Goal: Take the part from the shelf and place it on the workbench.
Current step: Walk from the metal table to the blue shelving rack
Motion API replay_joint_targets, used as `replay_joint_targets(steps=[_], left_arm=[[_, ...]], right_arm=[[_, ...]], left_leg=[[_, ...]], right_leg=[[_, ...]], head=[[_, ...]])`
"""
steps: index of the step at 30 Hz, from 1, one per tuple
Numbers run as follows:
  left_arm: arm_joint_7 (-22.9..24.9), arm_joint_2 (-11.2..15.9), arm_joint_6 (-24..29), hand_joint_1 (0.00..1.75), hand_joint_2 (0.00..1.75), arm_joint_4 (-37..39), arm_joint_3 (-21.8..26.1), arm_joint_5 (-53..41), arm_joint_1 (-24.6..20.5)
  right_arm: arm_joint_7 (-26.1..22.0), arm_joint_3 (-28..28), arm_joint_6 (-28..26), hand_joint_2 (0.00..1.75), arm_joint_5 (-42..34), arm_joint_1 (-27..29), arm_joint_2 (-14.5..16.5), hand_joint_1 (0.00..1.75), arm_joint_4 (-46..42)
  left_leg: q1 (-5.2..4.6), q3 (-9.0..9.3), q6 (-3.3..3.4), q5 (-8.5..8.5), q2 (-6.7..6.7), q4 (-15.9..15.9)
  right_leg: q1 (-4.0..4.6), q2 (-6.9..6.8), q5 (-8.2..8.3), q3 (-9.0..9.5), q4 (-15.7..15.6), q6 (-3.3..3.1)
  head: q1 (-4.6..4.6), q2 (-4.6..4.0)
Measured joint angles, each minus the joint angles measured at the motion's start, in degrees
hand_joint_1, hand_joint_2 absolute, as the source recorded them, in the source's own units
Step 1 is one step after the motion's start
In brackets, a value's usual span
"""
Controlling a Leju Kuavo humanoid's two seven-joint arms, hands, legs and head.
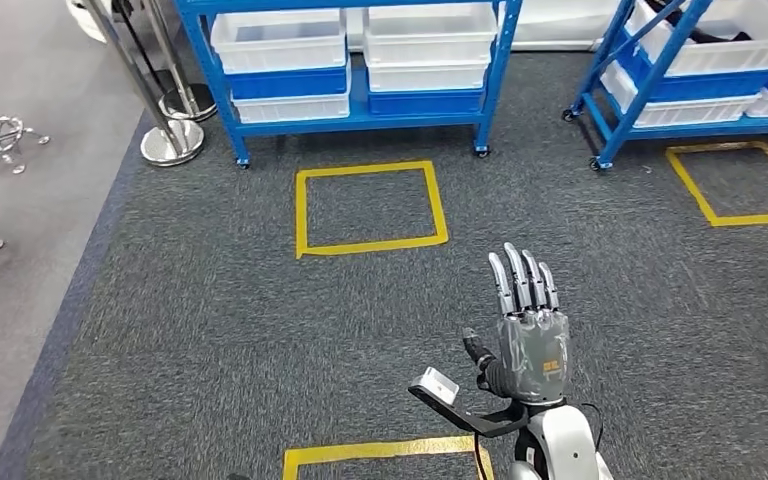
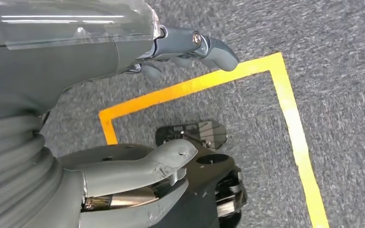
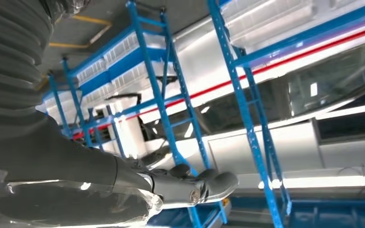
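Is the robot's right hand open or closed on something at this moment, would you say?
Open: the right hand is raised over the carpet, fingers straight and apart, holding nothing.

The carpet (image 1: 210,330) is dark grey and speckled, marked with yellow tape squares (image 1: 370,207). The shelf frames (image 1: 360,110) are bright blue, holding white and blue bins (image 1: 280,45). The right hand (image 1: 528,335) is grey with silver fingers (image 1: 520,280).

The one marking is a small orange print on the back of the right hand (image 1: 532,345) (too small and blurred to read), toward the wrist. No other text is legible.
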Motion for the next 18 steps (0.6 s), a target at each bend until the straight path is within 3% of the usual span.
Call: replay_joint_targets(steps=[1,2,4,6,8,9,11,13,14,16,18], left_arm=[[0.00,0.02,0.01,0.00,1.75,0.00,0.02,-0.01,0.09],[-0.02,0.03,0.02,0.00,1.75,0.00,0.03,-0.01,0.21],[-0.04,0.05,0.04,0.00,1.75,0.00,0.05,-0.02,0.27],[-0.04,0.04,0.05,0.00,1.75,0.00,0.05,-0.02,0.11],[-0.04,0.04,0.05,0.00,1.75,0.00,0.05,-0.02,0.11],[-0.04,0.04,0.05,0.00,1.75,0.00,0.05,-0.02,0.20],[-0.04,0.04,0.06,0.00,1.75,0.00,0.05,-0.02,0.33],[-0.05,0.04,0.08,0.00,1.75,0.00,0.05,-0.04,0.15],[-0.05,0.04,0.09,0.00,1.75,0.00,0.06,-0.05,0.11],[-0.06,0.05,0.09,0.00,1.75,0.00,0.11,-0.06,0.25],[-0.05,0.04,0.08,0.00,1.75,0.00,0.19,-0.07,0.54]], right_arm=[[-0.04,0.00,-0.02,1.75,-0.03,-0.01,-0.01,0.00,-0.03],[-0.09,0.00,-0.02,1.75,-0.04,-0.07,0.00,0.00,-0.04],[-0.14,0.00,-0.04,1.75,-0.09,-0.15,0.03,0.00,-0.09],[-0.16,-0.01,-0.06,1.75,-0.24,-0.03,0.04,0.00,-0.11],[-0.16,-0.02,-0.06,1.75,-0.41,0.08,0.03,0.00,-0.11],[-0.16,-0.02,-0.06,1.75,-0.45,0.08,0.03,0.00,-0.11],[-0.16,-0.02,-0.07,0.87,-0.49,0.03,0.03,0.00,-0.12],[-0.15,-0.05,-0.12,0.00,-0.62,0.02,0.03,0.00,-0.20],[-0.10,-0.09,-0.18,0.00,-0.82,0.00,0.04,0.00,-0.24],[0.15,-0.18,-0.47,0.00,-1.62,-0.03,0.11,0.00,-0.30],[0.42,-0.58,-0.99,0.00,-2.67,-0.02,0.18,0.00,-0.34]], left_leg=[[0.18,-0.21,-0.40,0.13,-0.65,-0.13],[0.17,-0.40,-0.70,-0.05,-0.24,0.17],[0.09,-1.98,-1.21,-1.86,2.48,3.42],[0.13,-5.40,-1.51,-4.97,5.49,10.24],[0.24,-7.87,-1.62,-6.20,6.48,14.91],[0.24,-7.59,-1.56,-5.38,6.71,14.41],[0.03,-4.04,-1.03,-1.96,8.10,8.12],[-0.64,-0.34,-0.29,-0.13,10.41,1.67],[-0.98,0.47,0.03,-0.02,11.18,0.15],[-1.23,0.56,0.51,-0.11,10.70,-0.45],[-0.97,1.00,1.06,0.25,10.02,-1.31]], right_leg=[[0.02,-0.70,0.11,0.07,-0.06,-0.36],[0.02,-1.44,0.23,0.32,-0.33,-0.76],[-0.03,-3.16,0.38,0.88,-0.94,-1.62],[0.38,-5.06,0.23,1.15,-1.06,-2.16],[0.71,-6.93,0.04,1.24,-1.06,-2.40],[0.80,-7.76,-0.07,1.32,-1.05,-2.44],[0.94,-9.20,-0.35,1.67,-1.05,-2.31],[1.21,-10.21,-0.72,1.93,-1.01,-1.86],[1.31,-10.65,-0.85,2.03,-1.01,-1.61],[1.40,-11.43,-0.93,2.29,-1.18,-1.12],[1.24,-10.35,-1.67,2.38,-0.51,-0.61]], head=[[0.00,0.00],[0.00,0.00],[-0.13,0.00],[-0.24,0.00],[-0.24,0.00],[-0.24,0.00],[-0.25,0.00],[-0.22,0.00],[-0.20,0.00],[-0.18,0.00],[-0.17,0.00]])
